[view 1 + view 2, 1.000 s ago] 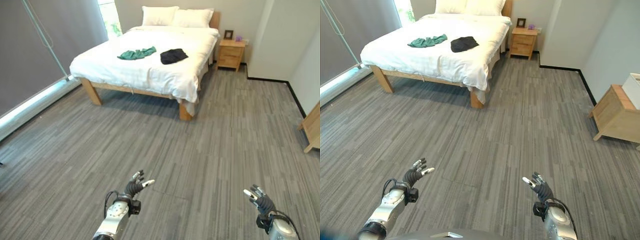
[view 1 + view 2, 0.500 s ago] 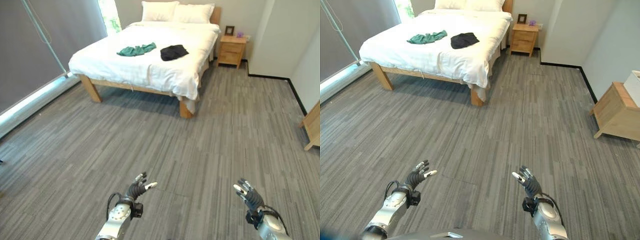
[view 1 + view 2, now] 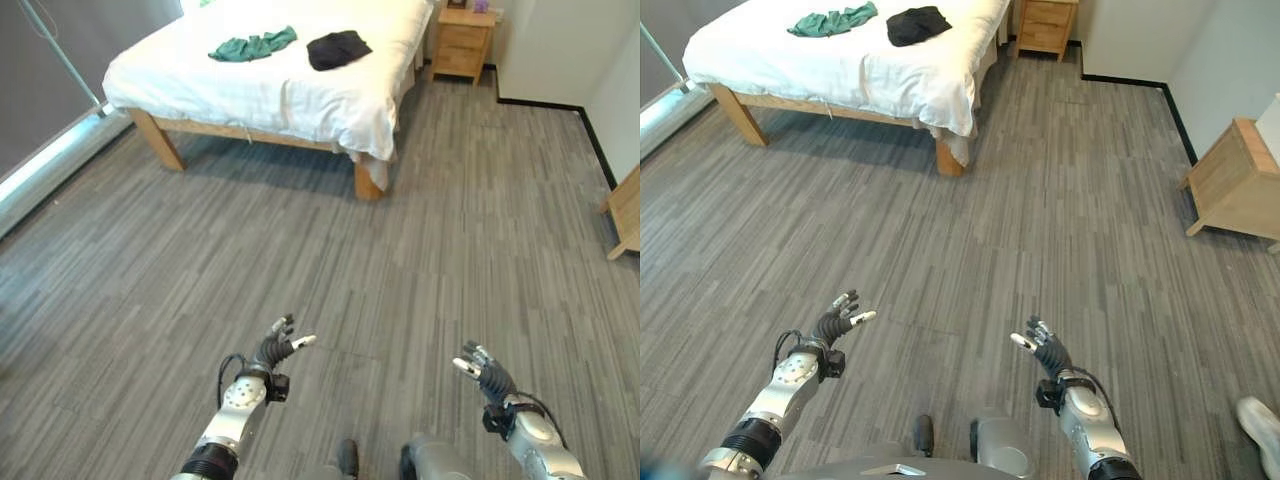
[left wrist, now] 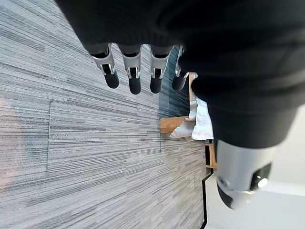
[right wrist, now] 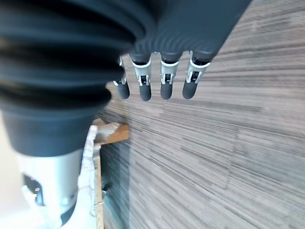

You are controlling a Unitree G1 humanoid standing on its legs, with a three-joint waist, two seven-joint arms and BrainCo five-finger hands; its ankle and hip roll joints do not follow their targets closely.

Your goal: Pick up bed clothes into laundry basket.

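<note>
Grey floor (image 3: 450, 230), bed (image 3: 270, 90), nightstand (image 3: 463, 45)

Bright daylight from the window side; bed (image 3: 280, 95) overexposed; soft shadow beneath it.

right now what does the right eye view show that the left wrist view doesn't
Right eye view alone: the green garment and black garment lying apart on the bed's white sheet, the right hand open over the floor, a nightstand, and a person's shoe. Left wrist view alone: the close row of straight fingers. Both share the left hand, the grey floor and the bed.
</note>
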